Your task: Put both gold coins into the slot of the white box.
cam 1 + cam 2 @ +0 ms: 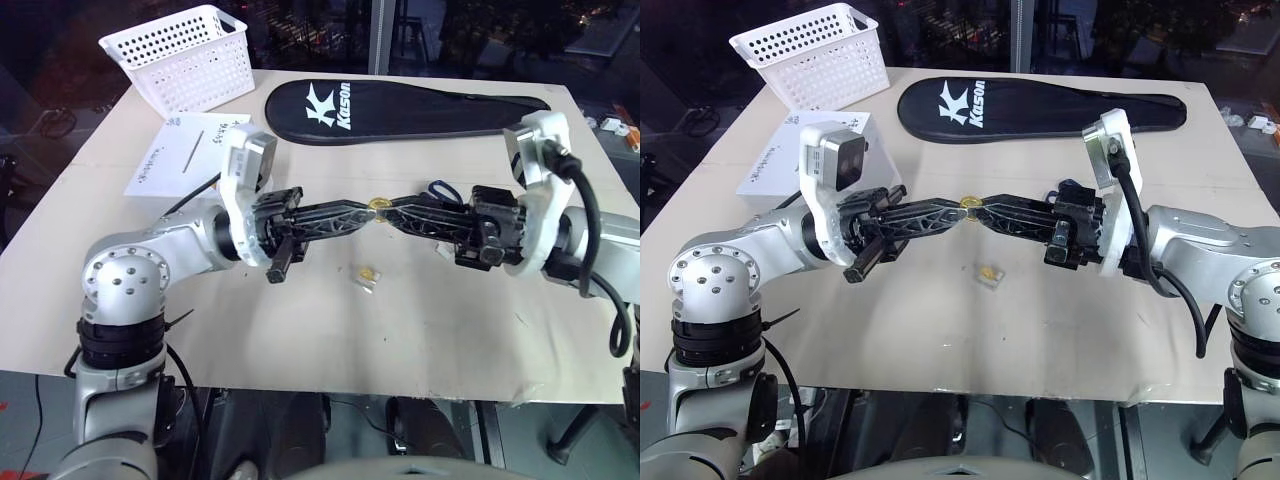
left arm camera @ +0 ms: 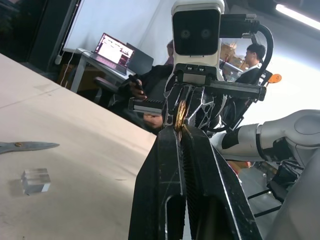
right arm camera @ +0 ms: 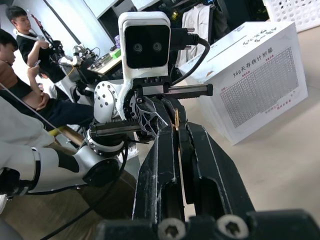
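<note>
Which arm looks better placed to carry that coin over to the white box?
Left, probably. The left arm's fingers are shut on the gold coin at their tips, and the white box stands on the robot's left side of the table, just beyond that arm.

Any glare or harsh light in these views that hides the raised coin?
Left eye view: light over the table is even; the gold coin glints but stays readable. Left wrist view: a bright ceiling strip flares in one corner, well away from the coin. Right wrist view: the white box is brightly lit, its print still legible.
</note>
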You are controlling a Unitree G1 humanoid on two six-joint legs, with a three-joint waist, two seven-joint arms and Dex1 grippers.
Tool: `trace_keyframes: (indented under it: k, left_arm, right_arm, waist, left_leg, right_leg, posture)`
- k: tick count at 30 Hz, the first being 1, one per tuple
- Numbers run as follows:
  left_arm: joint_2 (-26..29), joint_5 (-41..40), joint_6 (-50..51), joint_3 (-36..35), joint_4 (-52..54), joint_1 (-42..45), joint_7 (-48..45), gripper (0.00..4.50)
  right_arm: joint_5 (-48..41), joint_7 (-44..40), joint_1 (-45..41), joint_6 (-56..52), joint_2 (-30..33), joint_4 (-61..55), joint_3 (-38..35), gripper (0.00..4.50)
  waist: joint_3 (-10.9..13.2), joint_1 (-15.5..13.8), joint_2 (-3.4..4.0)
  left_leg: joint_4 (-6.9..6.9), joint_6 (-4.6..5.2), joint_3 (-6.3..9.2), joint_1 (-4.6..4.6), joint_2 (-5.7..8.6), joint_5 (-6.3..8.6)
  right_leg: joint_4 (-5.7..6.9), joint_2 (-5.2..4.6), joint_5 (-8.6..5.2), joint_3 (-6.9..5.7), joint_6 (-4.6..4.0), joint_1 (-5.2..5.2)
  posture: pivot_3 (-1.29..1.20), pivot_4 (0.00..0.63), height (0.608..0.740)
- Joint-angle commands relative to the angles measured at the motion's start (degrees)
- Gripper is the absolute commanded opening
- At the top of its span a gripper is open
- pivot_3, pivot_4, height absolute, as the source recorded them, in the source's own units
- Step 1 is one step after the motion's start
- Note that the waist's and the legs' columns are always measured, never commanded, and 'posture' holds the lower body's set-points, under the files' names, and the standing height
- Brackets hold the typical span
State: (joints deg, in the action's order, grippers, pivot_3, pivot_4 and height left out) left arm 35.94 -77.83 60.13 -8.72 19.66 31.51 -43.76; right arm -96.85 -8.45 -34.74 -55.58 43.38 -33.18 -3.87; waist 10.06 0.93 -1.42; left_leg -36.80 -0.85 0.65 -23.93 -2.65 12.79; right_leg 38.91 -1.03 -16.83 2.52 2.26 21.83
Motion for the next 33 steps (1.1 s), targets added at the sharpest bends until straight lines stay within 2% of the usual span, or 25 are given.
trace_keyframes:
  k: [1, 5, 6, 8, 11, 13, 17, 22, 25, 27, 33]
  left_arm:
    - [1.0, -0.9, -1.2, -2.3, 1.4, -0.3, 0.0, 0.00]
    - [2.2, -2.2, -1.1, -4.4, 0.9, -0.7, 2.3, 0.00]
    - [2.5, -2.8, -1.1, -5.2, 0.9, -0.8, 3.6, 0.00]
    - [3.4, -3.9, -1.1, -7.0, 1.3, -1.1, 6.1, 0.00]
    - [4.7, -5.1, -1.5, -9.2, 1.9, -1.6, 9.9, 0.00]
    - [5.7, -5.1, -2.9, -12.4, 1.1, -1.1, 16.1, 0.00]
    - [12.6, 4.9, -4.4, -16.1, 0.5, 1.5, 27.4, 0.00]
    - [20.8, 11.2, 2.5, -13.5, -6.0, 10.4, 38.5, 0.00]
    - [23.8, 6.3, 15.4, -12.0, -19.7, 20.4, 39.1, 0.00]
    - [23.4, 8.1, 19.6, -12.4, -27.9, 25.7, 41.3, 0.00]
    - [24.0, 13.7, 28.0, -11.7, -36.6, 31.3, 39.9, 0.00]
  right_arm:
    - [0.1, -1.4, 0.3, 1.8, 0.9, -1.6, -1.7, 1.27]
    - [3.1, -3.0, 1.7, 2.2, 2.8, -2.3, -2.8, 2.91]
    - [4.8, -3.8, 2.1, 2.4, 3.4, -2.7, -3.1, 3.59]
    - [8.6, -6.4, 2.7, 3.1, 4.5, -3.7, -3.7, 4.32]
    - [16.7, -11.3, 3.0, 5.4, 5.9, -5.2, -3.6, 4.32]
    - [23.0, -16.0, 2.5, 7.7, 6.8, -5.3, -2.9, 4.32]
    - [32.0, -23.1, -0.7, 11.4, 6.8, -2.2, -0.6, 4.32]
    - [39.3, -29.7, -4.4, 14.4, 5.3, 2.1, 1.6, 4.32]
    - [44.0, -32.4, -6.2, 16.8, 3.8, 5.2, 2.9, 4.32]
    - [46.6, -33.8, -6.5, 18.1, 2.7, 6.5, 3.5, 4.32]
    - [49.7, -36.4, -6.1, 19.6, 0.1, 7.0, 3.3, 4.32]
  waist:
    - [0.0, 0.0, 0.00]
    - [0.0, -0.1, 0.00]
    - [0.0, -0.1, 0.00]
    - [0.0, -0.1, 0.00]
    - [0.0, -0.1, 0.00]
    - [0.0, -0.1, 0.00]
    - [0.0, 0.0, -0.02]
    - [0.1, -0.4, -0.08]
    - [0.1, -0.3, -0.20]
    - [0.2, -0.2, -0.19]
    - [0.2, 0.0, -0.19]
  left_leg:
    - [0.00, 0.00, 0.00, 0.00, 0.00, 0.00]
    - [0.00, 0.00, 0.00, 0.00, 0.00, 0.00]
    - [0.00, 0.00, 0.00, -0.01, 0.00, 0.00]
    - [0.00, 0.00, 0.00, -0.01, 0.00, 0.00]
    - [0.00, 0.00, 0.01, -0.01, 0.00, 0.00]
    - [0.00, 0.00, 0.01, -0.01, -0.01, 0.00]
    - [0.01, 0.00, 0.01, 0.00, -0.02, 0.00]
    - [0.01, 0.00, 0.01, 0.00, 0.02, 0.00]
    - [0.02, -0.01, 0.05, -0.03, 0.05, 0.00]
    - [0.02, -0.01, 0.07, -0.03, 0.06, 0.00]
    - [0.14, -0.14, 0.00, -0.19, 0.05, -0.08]
  right_leg:
    - [0.00, 0.00, 0.00, 0.00, 0.00, 0.00]
    - [-0.01, 0.00, 0.00, 0.00, 0.00, 0.00]
    - [-0.02, 0.00, 0.00, -0.01, 0.00, 0.00]
    - [-0.03, -0.01, 0.00, 0.00, 0.00, 0.00]
    - [-0.02, -0.01, 0.00, -0.01, 0.00, 0.00]
    - [-0.03, 0.00, 0.00, -0.01, 0.00, 0.01]
    - [-0.02, 0.00, 0.00, 0.00, 0.00, 0.02]
    - [-0.04, -0.03, 0.00, -0.03, 0.01, 0.01]
    - [-0.05, -0.06, 0.00, -0.07, 0.01, 0.02]
    - [-0.04, -0.05, -0.01, -0.12, 0.02, 0.03]
    - [0.03, -0.07, 0.00, -0.05, 0.01, 0.34]
  posture:
    - [0.00, 0.150, 0.740]
    - [0.00, 0.150, 0.740]
    - [0.00, 0.150, 0.740]
    - [0.00, 0.150, 0.740]
    - [0.00, 0.150, 0.740]
    - [0.00, 0.150, 0.740]
    - [0.00, 0.150, 0.740]
    - [0.00, 0.150, 0.740]
    - [0.00, 0.150, 0.740]
    - [0.00, 0.150, 0.740]
    - [0.00, 0.150, 0.740]
